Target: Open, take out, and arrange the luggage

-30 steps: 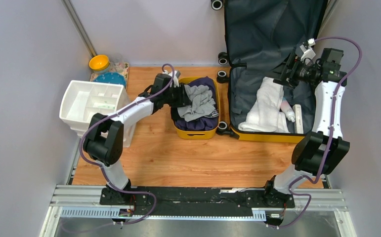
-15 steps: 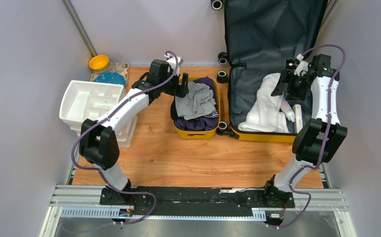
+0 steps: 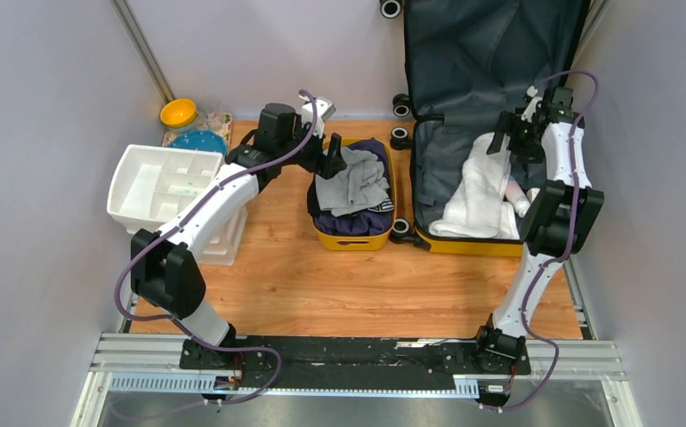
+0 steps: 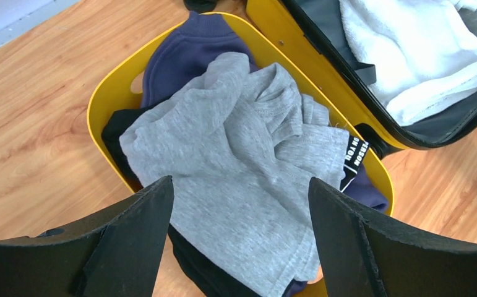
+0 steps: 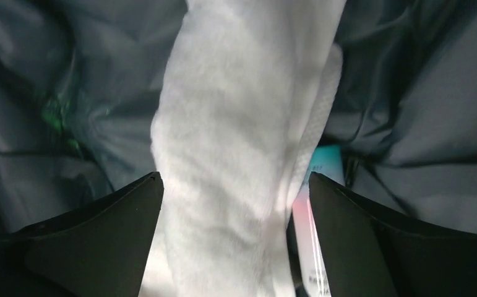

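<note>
1. Top view: the luggage (image 3: pixel 486 53), a yellow shell with black wheels and dark grey lining, lies open at 1 o'clock on the wooden table (image 3: pixel 321 294), with grey walls around. The left gripper (image 3: pixel 332 158) hangs over a yellow tub (image 3: pixel 353 242) at 12 o'clock, the right gripper (image 3: pixel 510 142) over a white towel (image 3: pixel 477 191) inside the luggage.
2. Left wrist: jaws wide, empty, above a grey garment (image 4: pixel 242 179); its black label (image 4: pixel 357 153) is clear only here.
3. Right wrist: jaws wide, empty, above the towel.

Left arm: reaches forward, angled rightward.
Left end effector (image 4: pixel 239 185): jaws spread wide, empty.
Right arm: stretched far forward.
Right end effector (image 5: pixel 236 179): jaws spread wide, empty.
</note>
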